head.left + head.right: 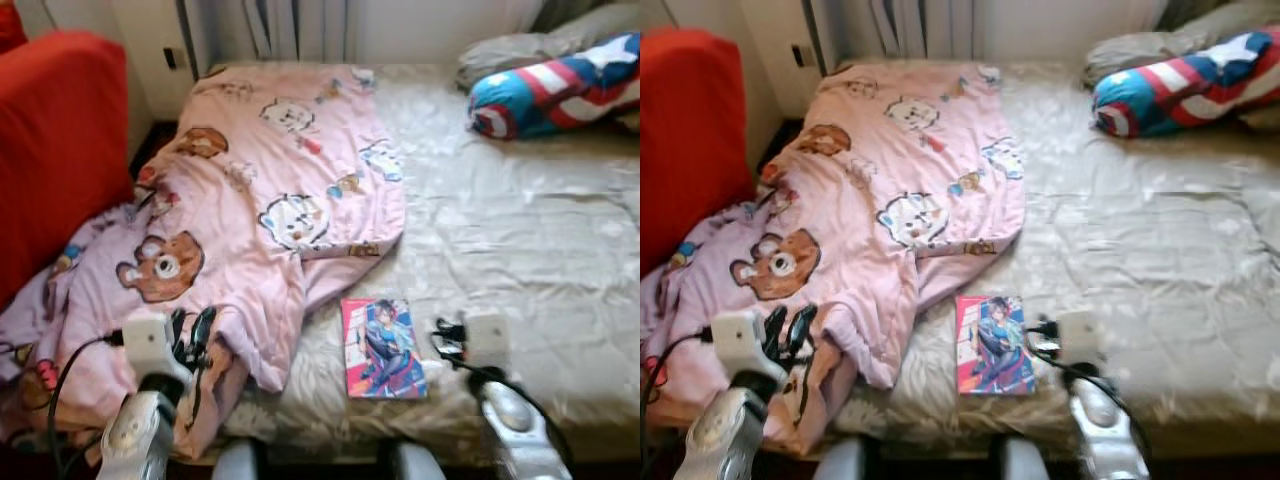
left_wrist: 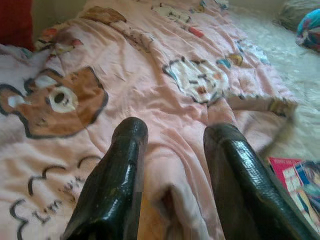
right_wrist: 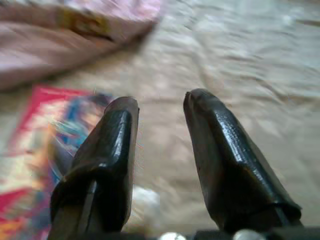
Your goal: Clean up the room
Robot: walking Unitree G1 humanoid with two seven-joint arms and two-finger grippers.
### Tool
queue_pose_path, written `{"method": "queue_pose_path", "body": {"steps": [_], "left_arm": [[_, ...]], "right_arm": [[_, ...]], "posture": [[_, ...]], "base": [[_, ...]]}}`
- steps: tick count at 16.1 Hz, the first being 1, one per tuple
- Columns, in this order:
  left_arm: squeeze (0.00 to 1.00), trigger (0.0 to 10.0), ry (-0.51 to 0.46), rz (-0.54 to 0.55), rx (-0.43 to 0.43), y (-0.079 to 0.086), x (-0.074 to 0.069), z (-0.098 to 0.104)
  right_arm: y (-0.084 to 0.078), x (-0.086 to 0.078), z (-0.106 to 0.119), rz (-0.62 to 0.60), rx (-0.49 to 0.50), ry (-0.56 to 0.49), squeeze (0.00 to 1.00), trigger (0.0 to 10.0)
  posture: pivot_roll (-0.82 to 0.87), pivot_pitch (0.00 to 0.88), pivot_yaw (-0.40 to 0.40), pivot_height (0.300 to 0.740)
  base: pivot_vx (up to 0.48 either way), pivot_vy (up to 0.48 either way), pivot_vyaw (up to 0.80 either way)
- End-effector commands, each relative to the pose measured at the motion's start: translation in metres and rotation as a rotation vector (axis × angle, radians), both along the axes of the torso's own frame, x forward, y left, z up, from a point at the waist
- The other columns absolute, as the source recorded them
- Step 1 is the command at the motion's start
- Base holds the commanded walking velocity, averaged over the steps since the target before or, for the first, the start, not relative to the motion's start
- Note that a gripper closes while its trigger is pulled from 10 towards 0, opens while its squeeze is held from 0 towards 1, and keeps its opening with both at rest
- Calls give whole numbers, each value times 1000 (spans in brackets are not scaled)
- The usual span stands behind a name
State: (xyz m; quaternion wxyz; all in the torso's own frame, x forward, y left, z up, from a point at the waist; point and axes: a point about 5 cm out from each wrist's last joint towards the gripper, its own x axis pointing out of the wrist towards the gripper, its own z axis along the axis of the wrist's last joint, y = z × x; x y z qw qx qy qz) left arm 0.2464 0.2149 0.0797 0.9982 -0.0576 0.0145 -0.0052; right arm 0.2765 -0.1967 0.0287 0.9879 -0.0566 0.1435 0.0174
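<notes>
Bedroom: bed (image 1: 520,230), pink blanket (image 1: 270,190), pillow (image 1: 555,85).

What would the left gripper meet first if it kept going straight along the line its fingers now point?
Most likely the pink cartoon blanket: the left gripper, fingers open, points across its folds, so it should touch cloth first, though depth is unclear.

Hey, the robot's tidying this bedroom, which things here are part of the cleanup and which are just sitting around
Part of the job:
- pink blanket, crumpled, spilling off the bed's near left edge, under the open left gripper
- comic book, flat on the sheet, beside the open right gripper

Just lying about:
- striped pillow
- grey pillow
- red chair
</notes>
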Motion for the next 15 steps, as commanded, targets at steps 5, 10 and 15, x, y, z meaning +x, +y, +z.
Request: {"method": "queue_pose_path", "body": {"steps": [5,10,15], "left_arm": [[0,10000,6,-8,36,12,-9,7],[0,10000,47,-24,95,26,-29,14],[0,10000,98,-30,131,36,-46,23]], "right_arm": [[-23,14,-19,324,-451,290,12,10000],[-25,22,-15,542,-589,393,1000,10000],[-38,40,8,605,-747,415,0,10000]], "posture": [[20,165,3,625],[95,226,49,625],[153,296,93,625]], "base": [[0,0,0],[0,0,0],[0,0,0]]}}
